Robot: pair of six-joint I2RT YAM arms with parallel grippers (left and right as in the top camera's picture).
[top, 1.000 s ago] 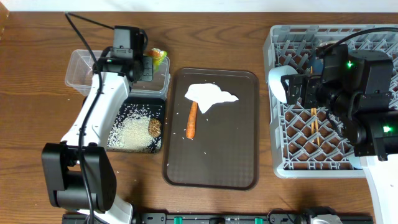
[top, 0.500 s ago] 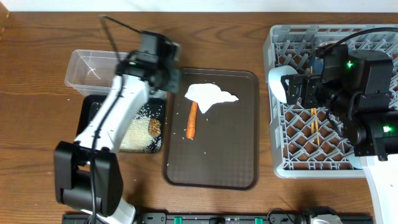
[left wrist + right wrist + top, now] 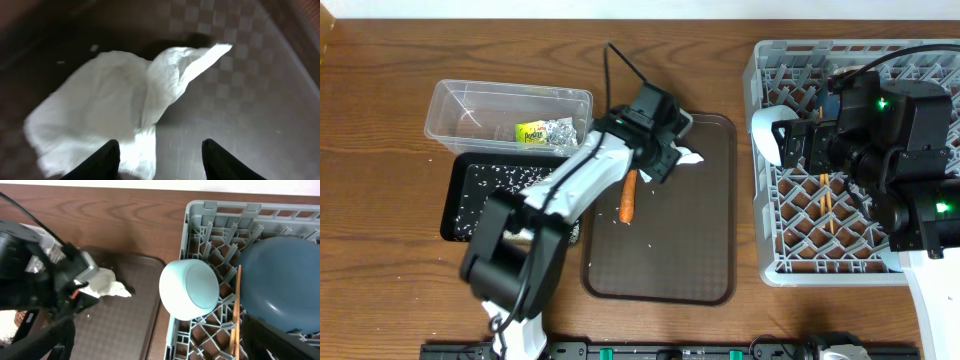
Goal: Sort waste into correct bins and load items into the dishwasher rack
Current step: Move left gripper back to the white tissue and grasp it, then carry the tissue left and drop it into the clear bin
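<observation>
My left gripper (image 3: 665, 155) hangs open over the top of the dark-brown tray (image 3: 660, 260), just above the crumpled white napkin (image 3: 110, 100). Its fingertips (image 3: 107, 160) straddle the napkin's near edge without closing on it. The orange carrot (image 3: 628, 195) lies on the tray beside the arm. A green-yellow wrapper (image 3: 535, 132) rests in the clear tub (image 3: 460, 100). Rice grains dot the black bin (image 3: 490, 185). My right gripper (image 3: 798, 146) stands open and empty over the grey rack (image 3: 860, 265), beside the tipped white bowl (image 3: 192, 287), the dark-blue plate (image 3: 285, 275) and the chopsticks (image 3: 827, 200).
The tub and the black bin sit one behind the other left of the tray. My left arm stretches diagonally over the black bin and the tray's left edge. Bare wooden table (image 3: 380, 220) lies to the far left and along the front.
My left arm swung right from the clear tub to above the napkin on the tray, its jaws opening; the wrapper now lies in the tub. The right arm has not moved.
</observation>
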